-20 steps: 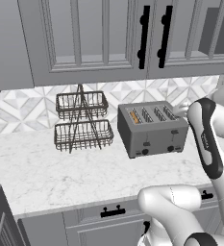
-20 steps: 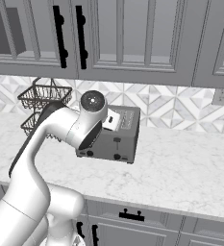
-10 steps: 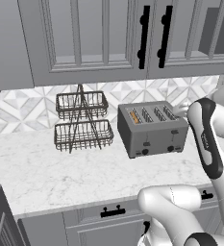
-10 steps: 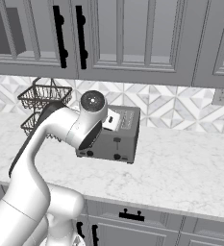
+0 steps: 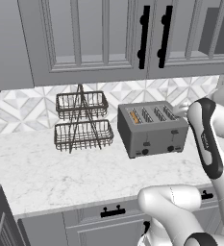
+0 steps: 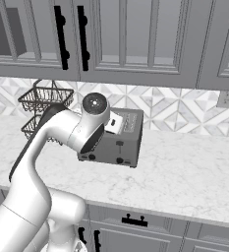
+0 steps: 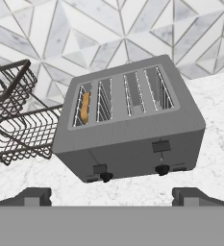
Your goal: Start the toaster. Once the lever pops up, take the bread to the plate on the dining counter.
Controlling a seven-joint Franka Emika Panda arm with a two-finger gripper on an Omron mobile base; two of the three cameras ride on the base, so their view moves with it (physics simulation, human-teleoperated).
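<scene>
At the left of the left base view we see the two-tier wire rack [image 5: 81, 120] on the marble worktop [image 5: 56, 173], with the toaster [image 5: 152, 128] just beside it at its 3 o'clock. The bread [image 5: 134, 116] sits sunk in the leftmost slot, a thin golden sliver at the toaster's 10 o'clock; we cannot make out how deep it goes. The white arm [image 5: 207, 139] stands at the toaster's 3 o'clock and its far end is cut off by the frame edge.

In the right base view the rack [image 6: 43, 101] is partly hidden behind the arm [image 6: 62, 142], and the arm also covers the left part of the toaster [image 6: 121, 142], slots included, so the bread is hidden there. Only two dark knobs and one lever show on the front face.

In the hand view the rack [image 7: 12, 120] is cut off at the left edge. The toaster [image 7: 128, 125] lies tilted at centre, the bread [image 7: 85, 107] at its 10 o'clock, one lever low at 7 o'clock, the other higher at 4 o'clock. The gripper [image 7: 111, 194] hangs released, its two dark fingertips [image 7: 34, 196] standing wide at the bottom, apart from the toaster, holding nothing.

Against the earlier pictures we find nothing shifted: arm, toaster, bread and rack lie as they did.
</scene>
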